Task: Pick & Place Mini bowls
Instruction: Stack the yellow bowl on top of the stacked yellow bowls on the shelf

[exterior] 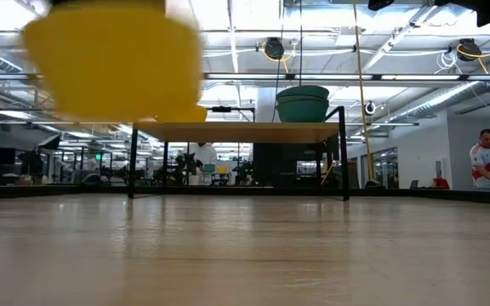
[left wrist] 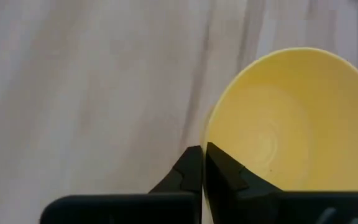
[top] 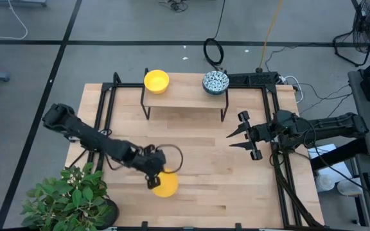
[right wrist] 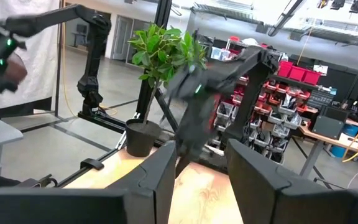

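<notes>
My left gripper [top: 157, 174] [left wrist: 202, 149] is over the near middle of the table, shut on a plain yellow mini bowl [top: 166, 185] [exterior: 109, 59] [left wrist: 297, 118]. A second yellow bowl [top: 157, 81] and a blue-green patterned bowl [top: 216, 82] sit by their bases on the wooden top of a small black-legged rack [top: 185, 96]. In the low view the patterned one appears as stacked bowls [exterior: 303, 102]. My right gripper [top: 230, 140] [right wrist: 197, 155] hovers open at the table's right, pointing left and touching nothing. Other bowls are out of view. My left gripper pinches the yellow bowl's rim [left wrist: 206, 134], with one finger [left wrist: 235, 177] inside the bowl and the other [left wrist: 182, 174] outside its wall. The fingers slant down from the table's left. The bowl is lifted clear of the table, hanging off the fingertips with its opening up.
A potted plant [top: 69, 192] stands at the table's near left corner, beside the left arm. Black frame rails [top: 278, 160] run along the table's left and right sides. Bare wood [top: 211, 186] lies between the rack and the near edge. A person [exterior: 487, 157] stands far off in the room.
</notes>
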Robot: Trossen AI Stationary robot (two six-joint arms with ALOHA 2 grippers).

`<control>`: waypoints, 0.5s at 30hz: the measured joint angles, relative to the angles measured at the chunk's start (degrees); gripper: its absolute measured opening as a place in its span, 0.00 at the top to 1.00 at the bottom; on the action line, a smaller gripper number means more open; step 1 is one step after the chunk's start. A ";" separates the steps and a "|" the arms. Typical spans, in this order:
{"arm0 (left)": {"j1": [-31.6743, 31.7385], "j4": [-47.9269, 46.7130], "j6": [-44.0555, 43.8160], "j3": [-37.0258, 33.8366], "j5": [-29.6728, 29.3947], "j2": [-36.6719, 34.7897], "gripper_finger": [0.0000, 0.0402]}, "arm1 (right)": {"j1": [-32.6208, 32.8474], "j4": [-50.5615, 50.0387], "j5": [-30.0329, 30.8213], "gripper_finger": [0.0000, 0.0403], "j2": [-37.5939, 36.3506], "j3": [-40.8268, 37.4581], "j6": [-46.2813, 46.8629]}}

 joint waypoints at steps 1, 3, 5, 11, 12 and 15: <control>0.96 -0.48 -0.17 1.75 -1.28 -1.17 0.99 | 0.00 0.00 -0.02 0.68 0.00 0.00 0.00; 3.21 -1.85 -2.99 5.59 -3.98 -3.82 0.99 | 0.00 0.10 -0.01 0.68 0.02 0.00 0.01; 6.16 -5.03 -5.27 10.19 -6.49 -6.35 0.99 | 0.00 0.48 0.00 0.68 0.00 0.00 0.07; 15.16 -15.31 1.07 25.76 -12.10 -9.54 0.99 | 0.00 0.41 -0.02 0.68 0.00 0.02 0.57; 17.17 -17.50 1.68 28.37 -12.55 -9.76 0.99 | 0.00 0.40 -0.01 0.68 0.00 0.02 0.55; 24.14 -22.22 3.85 35.78 -13.12 -9.92 0.99 | 0.00 0.37 -0.02 0.68 0.00 0.02 0.59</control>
